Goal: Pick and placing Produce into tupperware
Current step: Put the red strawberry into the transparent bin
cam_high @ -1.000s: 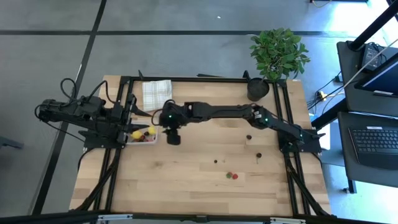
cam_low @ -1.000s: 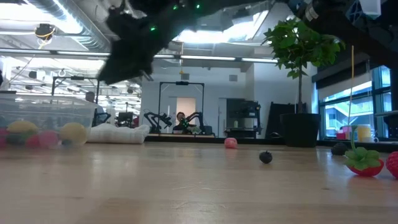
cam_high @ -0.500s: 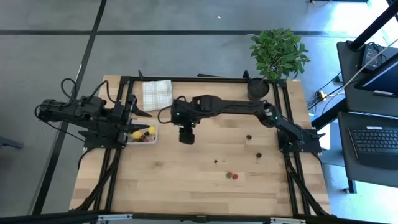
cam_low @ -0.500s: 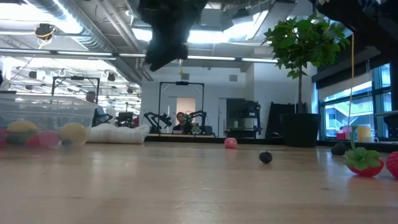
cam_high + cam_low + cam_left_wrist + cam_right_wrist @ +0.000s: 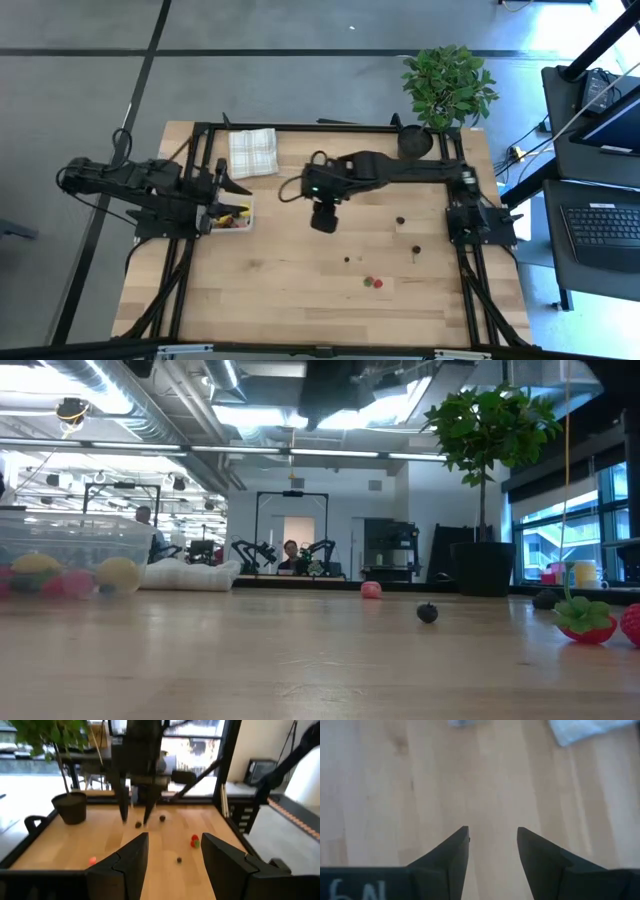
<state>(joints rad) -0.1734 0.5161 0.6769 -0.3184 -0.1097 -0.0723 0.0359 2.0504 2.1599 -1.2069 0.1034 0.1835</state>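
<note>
The wooden surface (image 5: 300, 290) carries everything. My right pincer (image 5: 323, 222) hangs released and empty above its middle. My left pincer (image 5: 222, 193), also released, holds nothing beside the tupperware (image 5: 243, 224) at the left edge, which contains several produce pieces. Loose produce (image 5: 372, 283) lies scattered well apart on the right.

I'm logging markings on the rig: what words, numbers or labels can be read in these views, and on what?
"6N", or close to it: pale handwritten marks on the right hand's dark body, cut by the frame edge, in its wrist view.
Laptop screen beside the table: too small to read.
Nothing else legible.
</note>
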